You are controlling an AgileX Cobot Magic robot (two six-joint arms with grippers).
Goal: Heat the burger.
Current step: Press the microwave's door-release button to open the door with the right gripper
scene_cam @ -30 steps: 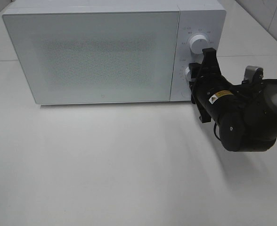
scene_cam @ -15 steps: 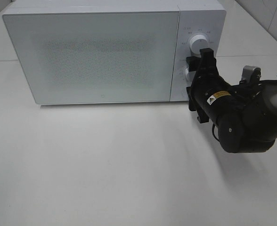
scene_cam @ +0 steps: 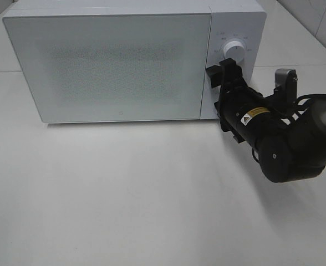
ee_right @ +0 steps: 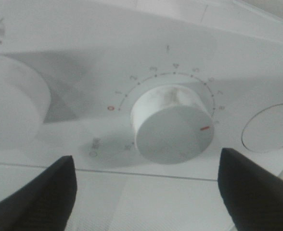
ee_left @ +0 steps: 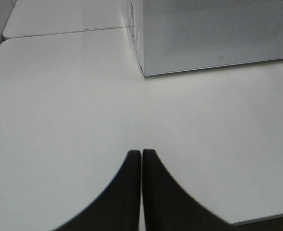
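While the right gripper [scene_cam: 223, 72] is hanging with its jaws wide apart either side of the timer dial [ee_right: 173, 124], touching nothing, I am not seeing the burger anywhere and am guessing it is sitting behind the closed door [scene_cam: 113, 66] of the microwave [scene_cam: 251, 22]. I am worrying that a skewed pull-back could be clipping that dial or the upper knob [scene_cam: 233, 51] and shifting the setting. The left gripper [ee_left: 141, 159], jaws together, is hovering over open worktop [scene_cam: 124, 194] near the microwave's front corner.

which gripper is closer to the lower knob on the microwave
Right. The right gripper is open in front of the lower knob, a finger to each side; the left gripper is shut over the table, off the microwave's other end.
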